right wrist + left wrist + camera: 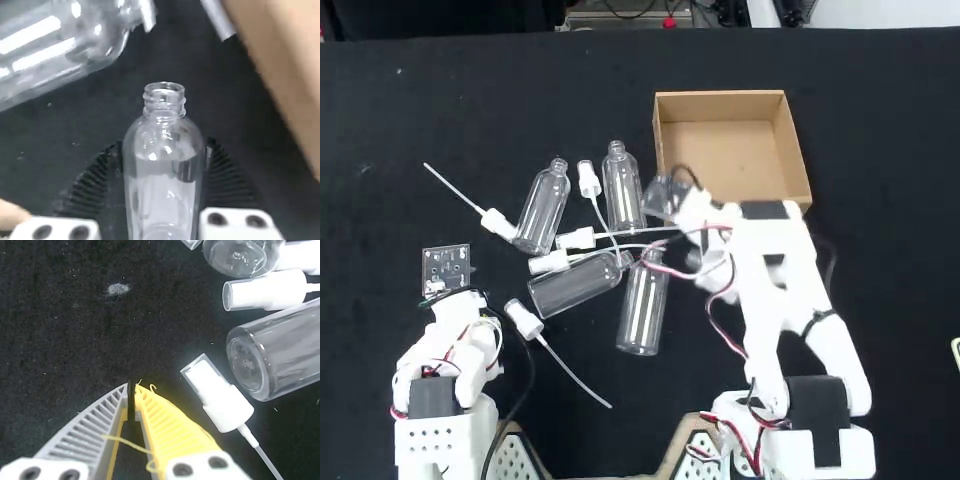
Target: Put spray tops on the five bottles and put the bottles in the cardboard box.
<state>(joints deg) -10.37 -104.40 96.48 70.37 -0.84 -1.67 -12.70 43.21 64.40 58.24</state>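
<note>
My right gripper [162, 150] is opening around a clear bottle [162, 165] with a bare, open neck. In the high view this bottle [662, 195] is under the right arm, a little in front of the cardboard box [790, 150], between the right gripper's fingers. Several more capless bottles lie on the black table, among them one [545, 205], another [623, 187] and a third [643, 303]. White spray tops with long tubes lie among them, such as one [525, 320] and one [575, 238]. My left gripper [132, 387] is shut and empty, beside a spray top [220, 400] and a bottle's base [275, 355].
The box's brown wall [280, 65] stands close beside the bottle in the right gripper, and another bottle [60, 40] lies just past its neck. A spray top's thin tube [450, 185] stretches out to the far left. The left arm [445, 370] sits at the near left corner.
</note>
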